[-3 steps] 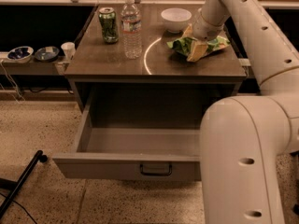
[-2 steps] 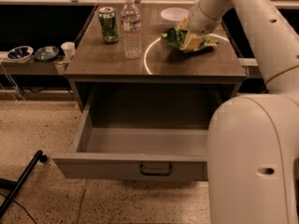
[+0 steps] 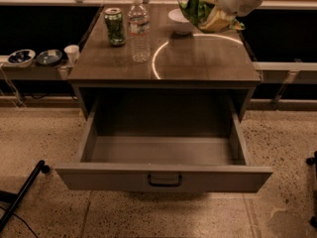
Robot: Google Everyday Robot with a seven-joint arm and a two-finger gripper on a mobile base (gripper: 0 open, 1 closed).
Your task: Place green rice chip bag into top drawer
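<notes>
The green rice chip bag [image 3: 199, 10] is crumpled, bright green with yellow edges. It hangs above the back right of the table, in front of the white bowl. My gripper [image 3: 219, 8] comes in from the top right corner and is shut on the bag's right side; its fingers are mostly hidden by the foil. The top drawer [image 3: 99, 177] stands pulled out below the tabletop, its inside bare, with a dark handle [image 3: 164, 181] at the centre of its front panel. The bag is well behind and above the drawer opening.
On the brown tabletop [image 3: 198, 66] stand a green soda can [image 3: 114, 27], a water bottle [image 3: 139, 29] and a white bowl [image 3: 178, 22]. A low shelf at the left holds two bowls [image 3: 21, 57] and a white cup [image 3: 72, 53]. A black leg [image 3: 22, 195] lies on the floor at the lower left.
The bag has been lifted off the tabletop and now hangs higher in my gripper. The large white arm body that covered the right side has left the view.
</notes>
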